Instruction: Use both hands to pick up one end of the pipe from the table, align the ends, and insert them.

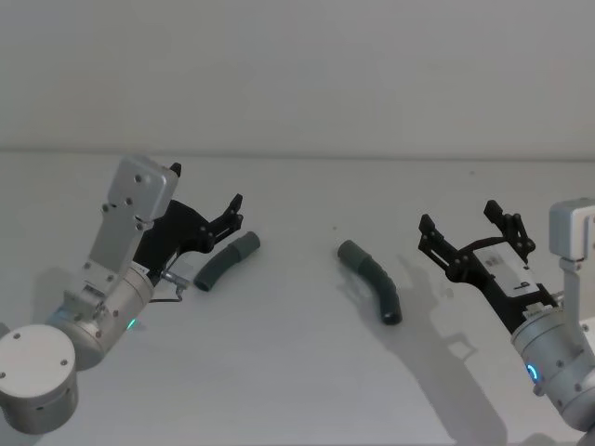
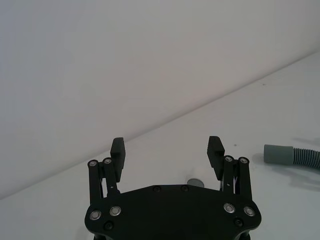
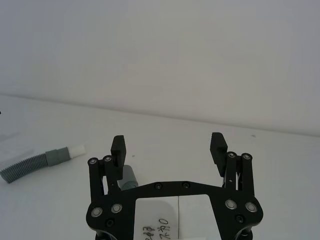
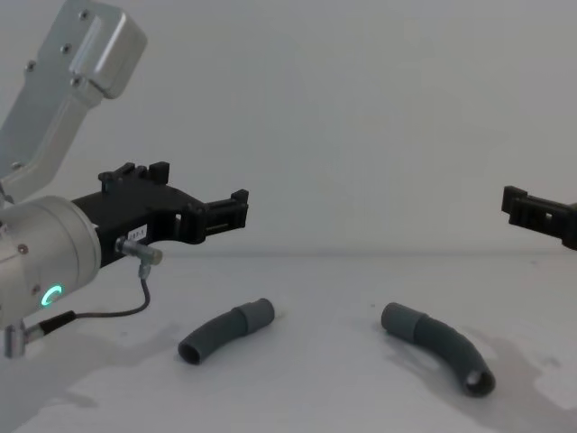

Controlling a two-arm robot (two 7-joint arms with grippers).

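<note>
Head view: left gripper (image 1: 205, 189) raised at the left of the table (image 1: 297, 381), fingers spread apart, nothing held. Left hose piece (image 1: 223, 263) flat on the table just beside it, left cuff (image 1: 246, 245) toward the middle. Right hose piece (image 1: 376, 279) well apart to the right, right cuff (image 1: 351, 251) toward the left one, bare table between. Right gripper (image 1: 458, 216) near the right edge, fingers wide apart, empty, near its piece but off it. Left wrist view: left gripper (image 2: 166, 145) fingers apart, facing the pale wall (image 2: 125, 60); right hose piece (image 2: 297, 156) off to one side; small grey rounded bit (image 2: 196, 182) peeking over the gripper body, can't tell what. Right wrist view: right gripper (image 3: 167, 143) fingers apart, handwritten label (image 3: 160, 227) on its body; right cuff (image 3: 129, 176) partly hidden behind one finger (image 3: 118, 150); left hose piece (image 3: 27, 166) farther off, white tip (image 3: 76, 149) on its cuff. Chest view: left gripper (image 4: 202, 187) hanging above the left hose piece (image 4: 221, 332), not touching; grey cable (image 4: 135, 302) and green ring (image 4: 52, 294) on that arm; right hose piece (image 4: 442, 345) on the table; right gripper (image 4: 534, 210) poking in at the right edge, up off the table.
</note>
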